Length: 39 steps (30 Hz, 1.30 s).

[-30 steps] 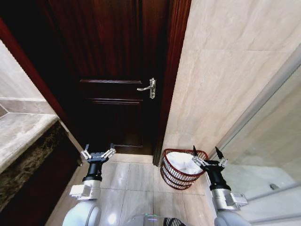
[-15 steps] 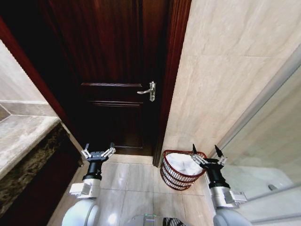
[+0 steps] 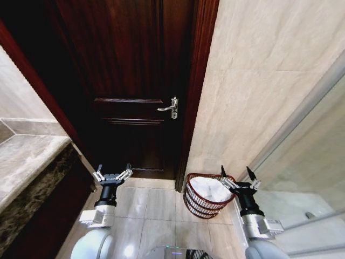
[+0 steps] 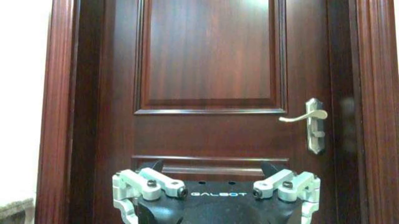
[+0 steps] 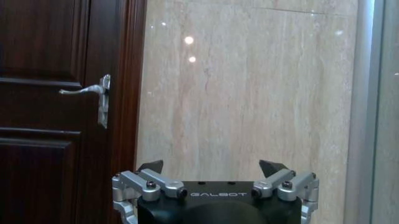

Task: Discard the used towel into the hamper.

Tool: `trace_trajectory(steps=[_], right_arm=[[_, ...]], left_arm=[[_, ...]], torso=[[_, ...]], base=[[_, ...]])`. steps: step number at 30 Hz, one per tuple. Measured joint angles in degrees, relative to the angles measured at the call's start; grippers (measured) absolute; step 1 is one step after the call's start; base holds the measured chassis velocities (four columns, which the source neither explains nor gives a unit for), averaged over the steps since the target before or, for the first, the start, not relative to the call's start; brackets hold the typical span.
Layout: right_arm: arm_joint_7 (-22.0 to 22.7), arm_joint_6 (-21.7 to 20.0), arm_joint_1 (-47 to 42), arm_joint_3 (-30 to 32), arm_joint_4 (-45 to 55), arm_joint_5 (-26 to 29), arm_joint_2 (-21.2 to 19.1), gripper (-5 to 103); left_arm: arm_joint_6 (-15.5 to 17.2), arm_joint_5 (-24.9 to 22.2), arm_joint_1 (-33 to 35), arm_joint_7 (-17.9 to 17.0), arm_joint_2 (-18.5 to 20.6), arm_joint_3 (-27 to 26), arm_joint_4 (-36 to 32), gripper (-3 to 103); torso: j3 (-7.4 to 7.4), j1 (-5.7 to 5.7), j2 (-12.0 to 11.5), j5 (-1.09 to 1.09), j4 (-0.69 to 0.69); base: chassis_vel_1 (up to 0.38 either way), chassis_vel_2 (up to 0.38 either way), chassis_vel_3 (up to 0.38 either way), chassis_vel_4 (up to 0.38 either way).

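Judging by the white towel (image 3: pixel 207 188) already lying in the hamper (image 3: pixel 204 203), the discard looks done, and the next move calls only for drawing clear. Both the left gripper (image 3: pixel 112 175) and right gripper (image 3: pixel 237 179) hang spread wide and empty. Just beyond the right fingertips (image 3: pixel 223 172), the hamper stands on the floor against the wall beside the door (image 3: pixel 135 81).

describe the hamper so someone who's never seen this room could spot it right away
Find the dark wooden door; right of its frame, on the floor against the beige tiled wall, stands the hamper. It is a round reddish-brown open-weave basket with white cloth inside.
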Motion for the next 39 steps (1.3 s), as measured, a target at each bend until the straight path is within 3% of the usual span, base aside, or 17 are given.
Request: trace_trajectory(steps=[39], right_arm=[[0.47, -1.23, 0.68, 0.37, 1.39, 1.02, -0.64, 100]], left_arm=[[2.39, 0.30, -0.13, -0.05, -0.08, -0.37, -1.94, 100]], torso=[[6.18, 4.92, 11.09, 0.00, 0.00]], base=[[0.000, 0.000, 0.000, 0.000]])
